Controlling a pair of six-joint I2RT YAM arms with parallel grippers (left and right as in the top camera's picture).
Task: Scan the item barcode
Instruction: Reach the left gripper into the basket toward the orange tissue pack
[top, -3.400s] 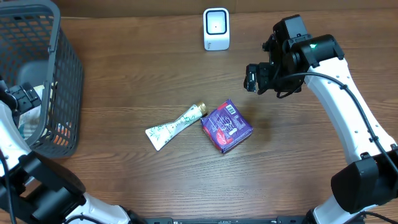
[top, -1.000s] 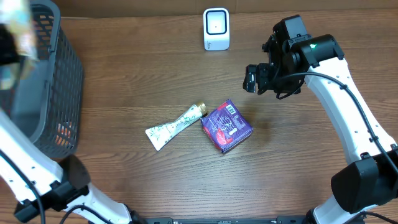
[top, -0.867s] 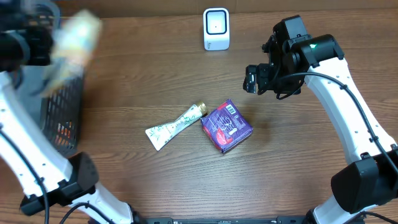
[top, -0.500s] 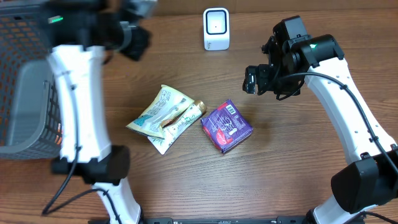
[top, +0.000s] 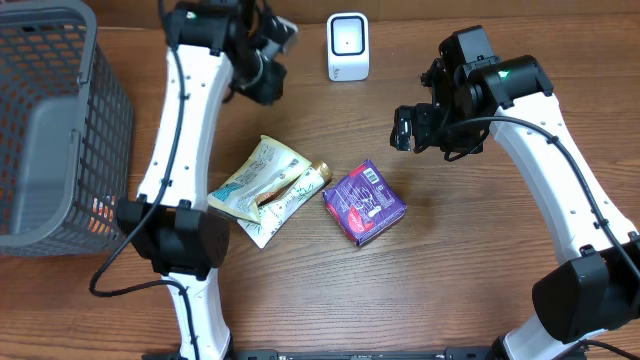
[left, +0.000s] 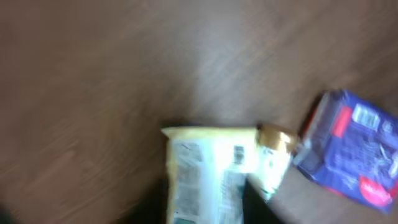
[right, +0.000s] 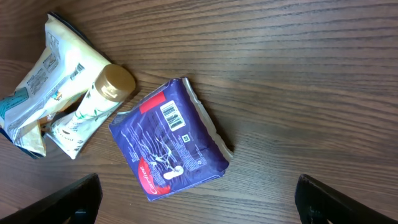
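Pouch (top: 255, 178): middle of worktop (top: 480, 300), lying over tube (top: 300, 190) (gold cap (right: 118, 79)).
Purple packet (top: 364, 203): beside cap, barcode (right: 173, 117) up.
Left gripper (top: 265, 78): jaws partly open, empty.
Right gripper (top: 405, 128): jaws spread wide, empty.

White arms (top: 183, 120), black joints and cables, small green lights (top: 503, 72)

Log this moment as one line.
left fingers open, empty | right fingers open, empty | pouch on table, overlapping tube | purple box beside tube, barcode up | scan not yet done
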